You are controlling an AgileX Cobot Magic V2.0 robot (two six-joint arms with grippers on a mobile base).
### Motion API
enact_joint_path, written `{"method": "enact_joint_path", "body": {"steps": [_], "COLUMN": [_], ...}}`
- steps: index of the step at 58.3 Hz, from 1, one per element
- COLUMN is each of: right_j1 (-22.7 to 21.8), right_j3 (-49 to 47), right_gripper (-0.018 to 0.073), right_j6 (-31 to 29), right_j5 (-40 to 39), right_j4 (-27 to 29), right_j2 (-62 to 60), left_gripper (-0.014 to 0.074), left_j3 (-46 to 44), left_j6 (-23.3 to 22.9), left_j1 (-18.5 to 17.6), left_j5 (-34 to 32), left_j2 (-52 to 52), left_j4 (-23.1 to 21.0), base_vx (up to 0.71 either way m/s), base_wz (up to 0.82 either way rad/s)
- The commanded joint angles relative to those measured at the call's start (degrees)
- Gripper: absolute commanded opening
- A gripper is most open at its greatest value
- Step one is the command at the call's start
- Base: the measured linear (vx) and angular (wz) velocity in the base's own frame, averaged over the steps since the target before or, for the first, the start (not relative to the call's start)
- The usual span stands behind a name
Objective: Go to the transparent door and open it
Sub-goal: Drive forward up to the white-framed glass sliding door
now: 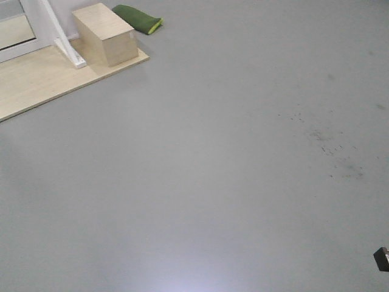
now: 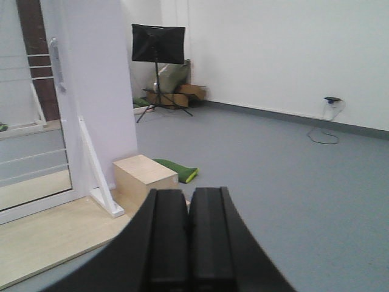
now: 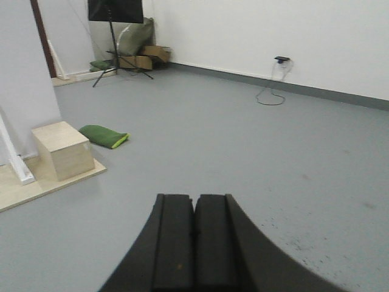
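The transparent door [image 2: 27,143] stands at the far left of the left wrist view: clear glass in a white frame with thin white horizontal bars and a grey pull handle [image 2: 56,61] on its right edge. Its lower corner [image 1: 17,31] shows at the top left of the front view. My left gripper [image 2: 188,196] is shut with nothing in it, well back from the door and to its right. My right gripper [image 3: 194,202] is also shut and empty, over bare grey floor; the door is out of its view.
A pale wooden platform [image 1: 36,85] lies before the door, with a wooden box [image 1: 103,33] and a white slanted brace [image 2: 100,176] on it. A green cushion [image 1: 138,18] lies beside the box. A black stand [image 2: 158,45] and cardboard boxes [image 2: 182,94] are at the back wall.
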Motion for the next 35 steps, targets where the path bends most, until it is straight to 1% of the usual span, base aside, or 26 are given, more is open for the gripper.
{"method": "enact_joint_path", "body": {"steps": [1, 35], "right_j1": [-0.05, -0.05], "right_j3": [0.29, 0.29], "right_gripper": [-0.0009, -0.0009], "right_j6": [-0.46, -0.46], "right_j5": [-4.77, -4.77], "right_j4": [-0.28, -0.28], "right_j2": [-0.93, -0.93], "left_gripper": [-0.0006, -0.0006], "left_j3": [0.84, 0.84], "left_j6": [-0.43, -0.43], "left_j1": [0.18, 0.18], "left_j5": [-4.02, -4.02], "left_j2": [-0.72, -0.72], "left_j4": [-0.04, -0.04], "base_vx": [0.63, 0.63], "base_wz": [0.53, 0.55]}}
